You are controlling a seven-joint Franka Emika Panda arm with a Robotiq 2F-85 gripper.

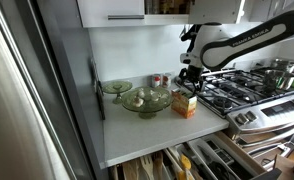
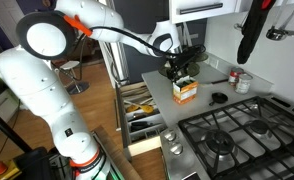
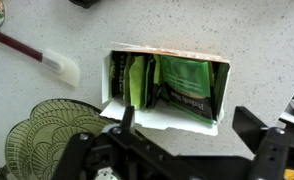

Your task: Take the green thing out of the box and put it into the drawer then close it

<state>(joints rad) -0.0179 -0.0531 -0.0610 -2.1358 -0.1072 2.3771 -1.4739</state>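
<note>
The yellow-orange box (image 1: 184, 103) stands on the white counter (image 1: 157, 135) beside the stove; it also shows in an exterior view (image 2: 185, 91). In the wrist view the box (image 3: 122, 110) is open at the top and holds several green packets (image 3: 182, 85). My gripper (image 3: 187, 125) is open and empty, hovering just above the box with a finger on each side; it shows in both exterior views (image 1: 190, 78) (image 2: 180, 68). The drawer (image 1: 202, 160) below the counter is pulled open, with dividers and utensils inside; it also shows in an exterior view (image 2: 139, 118).
Pale green glass bowls (image 1: 145, 100) and a plate (image 1: 116, 88) sit on the counter next to the box, also in the wrist view (image 3: 47, 130). A spatula (image 3: 42, 60) lies nearby. The gas stove (image 1: 252, 90) adjoins the counter. Small cans (image 2: 242, 82) stand behind.
</note>
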